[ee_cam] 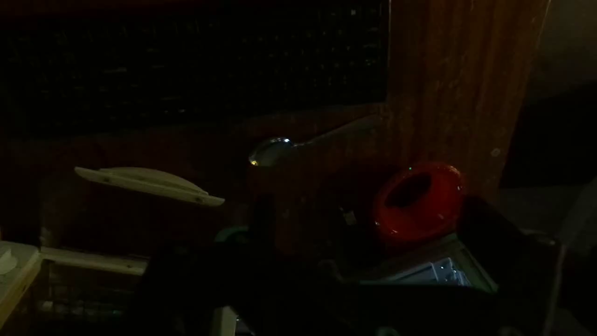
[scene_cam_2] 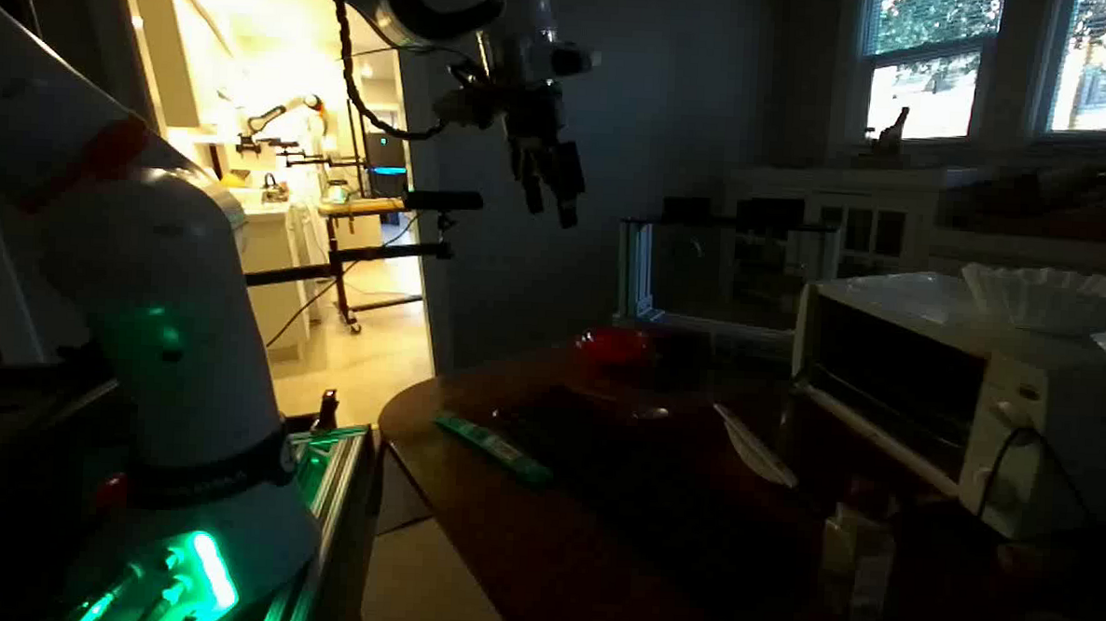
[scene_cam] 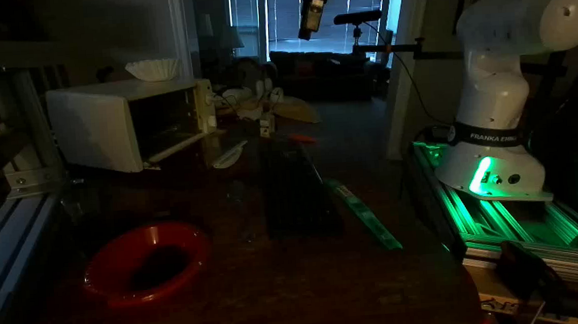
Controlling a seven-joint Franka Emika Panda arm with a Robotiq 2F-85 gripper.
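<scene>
In the wrist view, a round, glossy red bowl (ee_cam: 440,200) is framed between two dark fingers (ee_cam: 499,233) that are spread well apart. In an exterior view, the black two-fingered gripper (scene_cam_2: 550,208) is held high above a dark brown wooden table (scene_cam: 298,293), and a gap can be seen between the fingers. The bowl is set on the table, well below the gripper. A shiny metal spoon (ee_cam: 273,153) is laid near the bowl, its handle end just beside a black rectangular keyboard (ee_cam: 210,70). Along the keyboard's opposite side, a long, narrow green strip (scene_cam: 366,215) is placed. A pale flat piece (ee_cam: 151,183) with one curved edge is seen near a white, box-shaped toaster oven (scene_cam: 98,129), on which a white, fluted, bowl-shaped item (scene_cam: 153,70) is rested.
</scene>
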